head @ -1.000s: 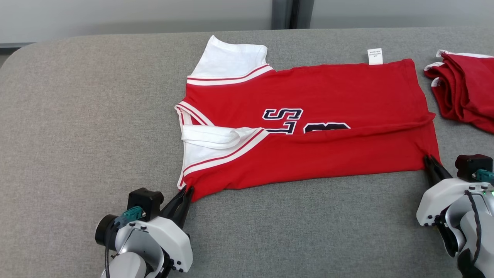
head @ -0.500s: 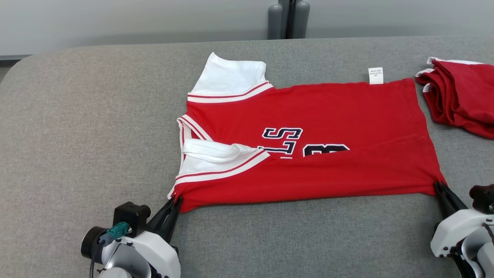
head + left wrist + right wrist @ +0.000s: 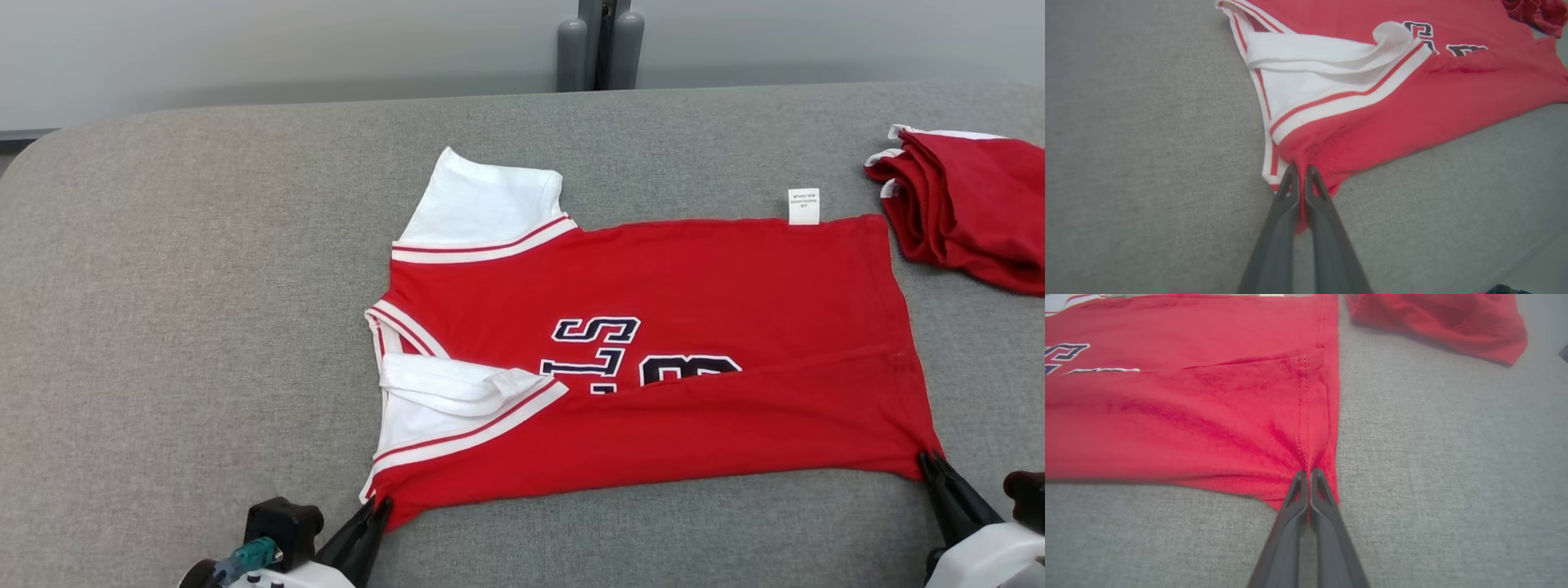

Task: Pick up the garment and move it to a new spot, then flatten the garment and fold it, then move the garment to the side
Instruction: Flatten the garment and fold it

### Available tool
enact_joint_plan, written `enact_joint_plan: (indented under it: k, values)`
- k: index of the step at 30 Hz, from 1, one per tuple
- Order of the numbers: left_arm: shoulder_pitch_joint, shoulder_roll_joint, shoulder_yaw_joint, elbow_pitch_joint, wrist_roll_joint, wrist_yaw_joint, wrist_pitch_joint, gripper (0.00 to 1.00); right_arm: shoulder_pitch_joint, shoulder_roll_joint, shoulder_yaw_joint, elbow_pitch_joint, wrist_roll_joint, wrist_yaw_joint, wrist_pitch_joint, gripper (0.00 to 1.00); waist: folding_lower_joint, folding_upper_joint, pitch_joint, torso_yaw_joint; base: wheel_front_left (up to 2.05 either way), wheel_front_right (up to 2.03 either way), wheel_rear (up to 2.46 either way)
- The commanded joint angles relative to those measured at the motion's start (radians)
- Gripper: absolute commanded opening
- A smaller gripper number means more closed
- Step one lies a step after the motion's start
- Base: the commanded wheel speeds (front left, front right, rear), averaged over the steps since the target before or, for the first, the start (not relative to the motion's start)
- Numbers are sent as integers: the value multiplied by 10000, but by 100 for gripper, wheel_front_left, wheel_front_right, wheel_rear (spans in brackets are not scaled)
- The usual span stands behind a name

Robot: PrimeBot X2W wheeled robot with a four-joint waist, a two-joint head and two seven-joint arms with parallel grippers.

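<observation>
A red garment (image 3: 653,359) with white sleeves and dark lettering lies spread sideways on the grey table, its near long edge folded over the lettering. My left gripper (image 3: 377,506) is shut on the garment's near left corner by the striped sleeve. In the left wrist view the left gripper (image 3: 1300,168) pinches red cloth of the garment (image 3: 1372,110) between its fingers. My right gripper (image 3: 929,461) is shut on the near right hem corner. The right wrist view has the right gripper (image 3: 1307,473) clamped on the stitched hem of the garment (image 3: 1180,412).
A second red garment (image 3: 963,208) lies bunched at the table's far right, also in the right wrist view as a red heap (image 3: 1437,322). Two grey posts (image 3: 600,49) stand behind the table's far edge. Bare grey table (image 3: 180,310) stretches to the left.
The whole picture has shifted down, so the camera has moved. Both grippers stay shut on the same corners of the garment, now lower in the picture.
</observation>
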Motion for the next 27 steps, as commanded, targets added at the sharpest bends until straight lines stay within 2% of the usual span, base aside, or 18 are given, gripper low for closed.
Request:
enact_joint_plan:
  k: [1,9,17,18,19,20,21,22,27]
  values:
    - [181,40,-3,-162,-61,97,115,0,209,-100,-124,-193,-91,-26,135,0,0,0,-34,-10,0,0,0]
    - [539,167,1,-626,-164,393,531,0,695,-63,-576,-772,-565,-26,664,0,0,0,-217,25,0,0,0]
    - [596,215,84,-677,-503,368,685,0,1093,60,-1032,-1238,-917,-26,1078,0,0,0,-232,60,0,0,0]
    - [561,153,84,-615,-568,373,711,4,1090,114,-1077,-1299,-936,-26,1100,0,0,0,-233,58,0,0,0]
    - [542,95,91,-545,-634,381,753,31,1092,172,-1126,-1341,-952,-26,1086,13,0,0,-241,56,0,0,0]
    - [523,73,104,-484,-672,404,755,78,1109,213,-1169,-1348,-969,-26,1085,42,0,0,-253,52,0,0,0]
    - [497,35,147,-460,-684,464,682,100,1118,251,-1210,-1367,-1001,-26,1096,64,0,0,-265,45,0,0,0]
    - [485,-24,217,-460,-715,518,607,100,1120,275,-1312,-1405,-1041,-26,1062,100,0,0,-278,37,0,0,0]
    - [541,-107,541,-615,-743,805,127,100,1115,419,-1757,-1661,-1240,-20,798,100,0,0,-361,-3,0,0,0]
